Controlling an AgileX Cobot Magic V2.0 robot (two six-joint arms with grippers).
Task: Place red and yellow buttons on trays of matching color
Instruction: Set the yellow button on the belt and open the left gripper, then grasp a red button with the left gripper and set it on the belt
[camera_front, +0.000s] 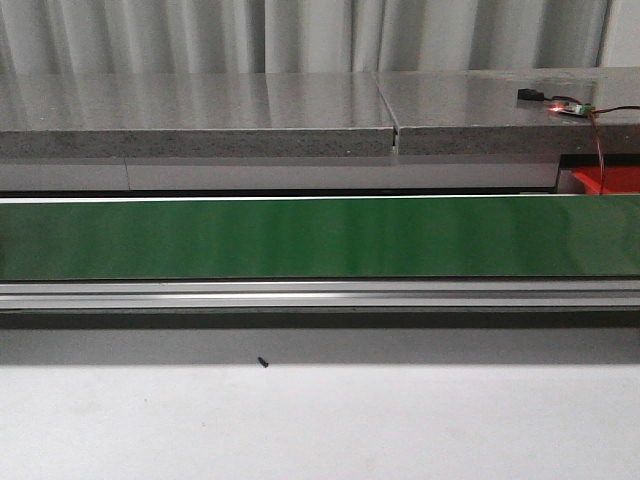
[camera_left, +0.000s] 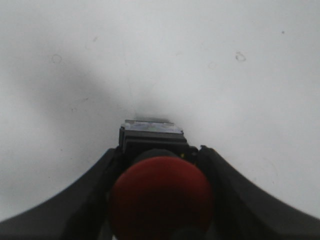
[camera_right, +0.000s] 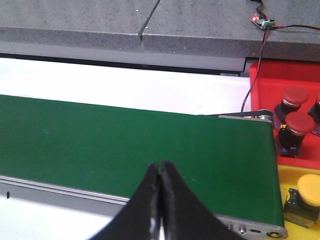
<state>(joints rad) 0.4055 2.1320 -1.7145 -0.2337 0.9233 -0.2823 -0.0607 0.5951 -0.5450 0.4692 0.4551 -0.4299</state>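
Observation:
In the left wrist view my left gripper (camera_left: 160, 160) is shut on a red button (camera_left: 161, 197) with a black base, held just over the white table (camera_left: 160, 60). In the right wrist view my right gripper (camera_right: 160, 166) is shut and empty, above the green conveyor belt (camera_right: 125, 145). Two red buttons (camera_right: 295, 122) sit in the red tray (camera_right: 265, 80) past the belt's end, with the edge of a third beside them. A yellow button (camera_right: 311, 189) sits in the yellow tray (camera_right: 287, 175). The front view shows a corner of the red tray (camera_front: 608, 180) and neither gripper.
The belt (camera_front: 320, 238) runs across the front view with a metal rail in front of it. A grey stone ledge (camera_front: 200, 110) lies behind it, carrying a small circuit board (camera_front: 570, 106) with wires. A small dark speck (camera_front: 263, 362) lies on the white table.

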